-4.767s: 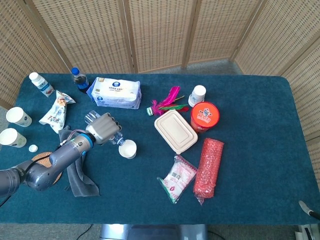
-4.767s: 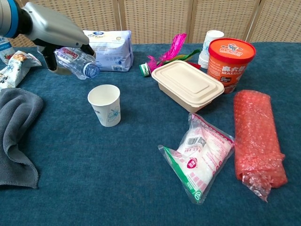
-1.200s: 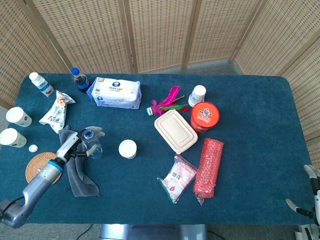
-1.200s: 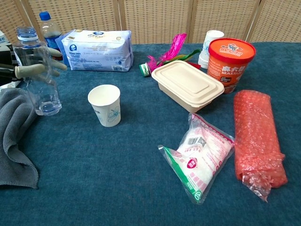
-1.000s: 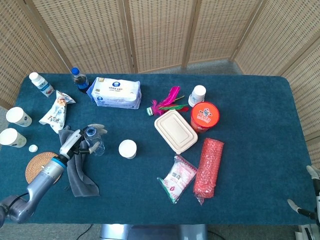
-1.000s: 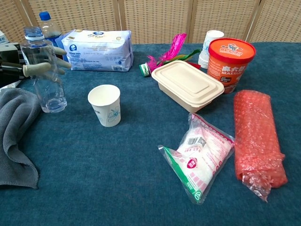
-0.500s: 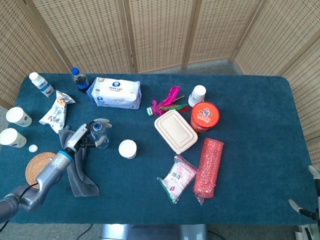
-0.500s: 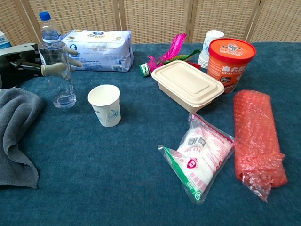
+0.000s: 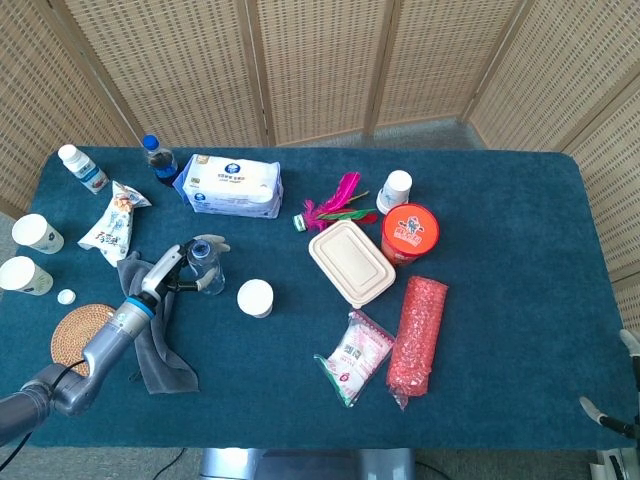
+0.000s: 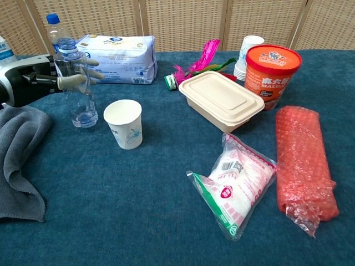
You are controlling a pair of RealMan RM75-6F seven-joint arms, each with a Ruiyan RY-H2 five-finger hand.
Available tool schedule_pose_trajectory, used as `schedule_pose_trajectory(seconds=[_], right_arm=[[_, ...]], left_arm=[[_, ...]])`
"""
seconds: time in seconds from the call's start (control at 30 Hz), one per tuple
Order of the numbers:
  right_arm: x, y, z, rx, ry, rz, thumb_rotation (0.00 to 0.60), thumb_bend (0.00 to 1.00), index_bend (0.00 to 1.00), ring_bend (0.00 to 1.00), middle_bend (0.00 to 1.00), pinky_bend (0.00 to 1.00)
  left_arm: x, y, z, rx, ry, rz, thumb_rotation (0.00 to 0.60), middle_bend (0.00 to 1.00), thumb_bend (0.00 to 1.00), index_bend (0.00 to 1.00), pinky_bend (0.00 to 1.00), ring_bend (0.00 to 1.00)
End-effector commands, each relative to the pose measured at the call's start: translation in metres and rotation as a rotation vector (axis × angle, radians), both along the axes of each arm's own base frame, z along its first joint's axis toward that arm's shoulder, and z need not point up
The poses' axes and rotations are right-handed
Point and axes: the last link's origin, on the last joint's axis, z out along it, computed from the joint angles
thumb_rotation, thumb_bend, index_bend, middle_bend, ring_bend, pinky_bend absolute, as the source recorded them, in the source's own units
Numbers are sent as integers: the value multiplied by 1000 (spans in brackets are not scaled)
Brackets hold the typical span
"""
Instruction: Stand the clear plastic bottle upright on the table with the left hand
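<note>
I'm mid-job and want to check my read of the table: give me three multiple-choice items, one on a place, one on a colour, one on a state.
1. Where is the grey cloth?
A. by the orange tub
B. at the table's left, beside the left arm
C. on the tissue pack

2. What colour is the tub's lid?
A. orange-red
B. green
C. black

3. How is the bottle now?
A. lying flat
B. upside down in the cup
C. upright, in the left hand

Answers:
1 B: the cloth lies next to the left arm, far from the tub.
2 A: the tub has an orange-red top.
3 C: the bottle stands neck up with the left hand around it; the cup stands apart.
</note>
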Motion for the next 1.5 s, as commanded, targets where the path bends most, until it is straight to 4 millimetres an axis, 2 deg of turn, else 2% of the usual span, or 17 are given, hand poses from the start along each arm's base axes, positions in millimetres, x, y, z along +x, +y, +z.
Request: schedule_pose_trajectory(seconds=[0.03,0.47,0.87,1.27,1.5], right_arm=[[0,-1,-1,2,-1,2,600,0,0,0,0,0],[1,0,0,0,4,-2,600,0,0,0,0,0],[0,0,0,-1,3,0,600,0,0,0,0,0],[2,-1,0,2,0,8,600,0,0,0,0,0],[2,-1,1,2,1,9,600,0,0,0,0,0]], left_arm=[[0,0,-1,2,-6,-3,600,285,495,208,245,231],[-4,-1,-12,-16,-23,8,600,261,496,206,207,202],[-9,-3,-13,-14,-19,7,600,231,496,186,171,178],[-13,-5,-12,-3,-11,5,531,150,475,153,111,127],[-14,-5,-12,-3,-3,9,526,123,471,146,98,104]])
